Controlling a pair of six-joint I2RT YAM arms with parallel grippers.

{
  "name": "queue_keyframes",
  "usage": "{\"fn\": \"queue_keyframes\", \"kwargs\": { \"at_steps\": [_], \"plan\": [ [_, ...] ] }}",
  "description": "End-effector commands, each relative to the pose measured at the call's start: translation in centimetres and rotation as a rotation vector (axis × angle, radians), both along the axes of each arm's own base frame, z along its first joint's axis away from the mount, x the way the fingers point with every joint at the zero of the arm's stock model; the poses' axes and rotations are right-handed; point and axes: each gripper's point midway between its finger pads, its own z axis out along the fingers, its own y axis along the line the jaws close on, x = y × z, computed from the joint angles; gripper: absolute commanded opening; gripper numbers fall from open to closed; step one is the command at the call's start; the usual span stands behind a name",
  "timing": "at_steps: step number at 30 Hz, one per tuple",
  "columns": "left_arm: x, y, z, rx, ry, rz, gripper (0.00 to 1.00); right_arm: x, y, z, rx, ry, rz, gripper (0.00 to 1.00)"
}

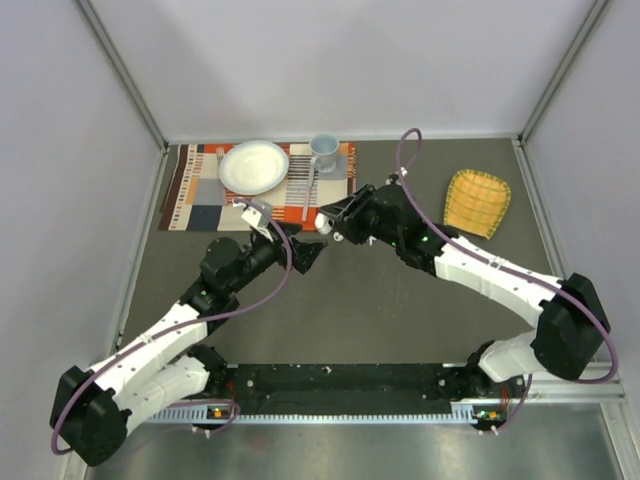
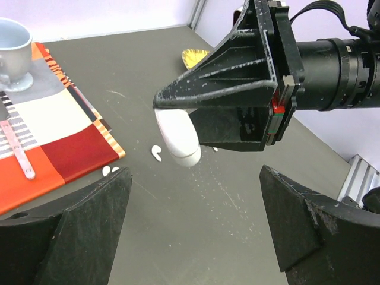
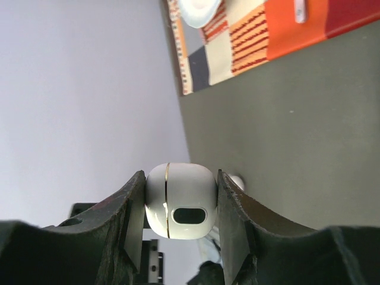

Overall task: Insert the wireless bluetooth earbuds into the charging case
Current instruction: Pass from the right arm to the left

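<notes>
From above, both arms reach toward the striped placemat (image 1: 200,205). The left gripper (image 1: 307,253) and right gripper (image 1: 328,224) sit nose to nose just off its near edge. Whatever the right one carries shows white at its tip here. There's no lettering on the placemat, only pattern.

Over to the left wrist camera: the left gripper's jaws are spread wide with nothing between them. Opposite, the right gripper hangs over the table (image 2: 237,196), out past the placemat's red corner, and the charging case (image 2: 177,138) pokes from its tip. And there are the wireless bluetooth earbuds (image 2: 157,153)! One lies on bare table below the case, and two more white specks sit just beside the placemat's corner. None is in, so I'd say the inserting hasn't started.

Right wrist view: the case is pinched squarely between both jaws. Its seam shows as a thin line, so the lid looks shut and likely needs opening first. There's a dark oval on its face, but no logo or text I can read.
</notes>
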Motion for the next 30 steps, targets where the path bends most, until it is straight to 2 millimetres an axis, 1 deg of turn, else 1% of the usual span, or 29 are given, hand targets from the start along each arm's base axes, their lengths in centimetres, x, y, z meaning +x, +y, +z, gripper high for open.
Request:
{"fn": "queue_keyframes", "kwargs": {
  "at_steps": [1,3,4,6,10,12,13,15,17,19,22,27,30],
  "plan": [
    [0.5,-0.5,2.6,-0.09,-0.096,0.015,0.94,0.7,-0.1,5.3,0.222,-0.056,-0.075,0.0],
    [0.8,-0.9,2.5,-0.102,-0.083,0.009,0.93,0.6,-0.1,6.0,0.261,-0.057,-0.078,0.0],
    [0.8,-1.0,2.9,-0.119,-0.093,0.008,0.93,0.6,-0.1,6.3,0.27,-0.06,-0.079,0.0],
    [1.1,-1.3,2.9,-0.13,-0.098,0.011,0.9,0.6,-0.3,6.7,0.292,-0.051,-0.086,0.0],
    [2.0,-1.4,2.6,-0.11,-0.103,0.045,0.86,0.4,-0.5,7.6,0.312,-0.06,-0.09,0.0],
    [2.4,-1.4,2.8,-0.119,-0.112,0.057,0.82,0.4,-0.6,7.8,0.316,-0.063,-0.093,0.0],
    [2.5,-1.5,2.7,-0.121,-0.106,0.058,0.79,0.4,-0.6,7.8,0.317,-0.062,-0.092,0.0],
    [2.7,-1.5,3.1,-0.144,-0.118,0.067,0.77,0.3,-0.5,7.8,0.318,-0.062,-0.085,0.0],
    [2.7,-1.6,3.2,-0.156,-0.123,0.066,0.71,0.2,-0.5,7.8,0.317,-0.06,-0.083,0.0],
    [2.7,-1.7,3.7,-0.179,-0.133,0.062,0.7,0.2,-0.5,7.7,0.315,-0.061,-0.084,0.0],
    [2.6,-1.7,4.1,-0.191,-0.142,0.063,0.74,0.3,-0.6,7.6,0.312,-0.06,-0.09,0.0],
    [2.9,-1.6,3.9,-0.19,-0.14,0.078,0.74,0.2,-0.5,7.5,0.312,-0.058,-0.079,0.0],
    [3.2,-1.7,4.2,-0.194,-0.142,0.084,0.73,0.1,-0.4,7.6,0.312,-0.058,-0.069,0.0]
  ]
}}
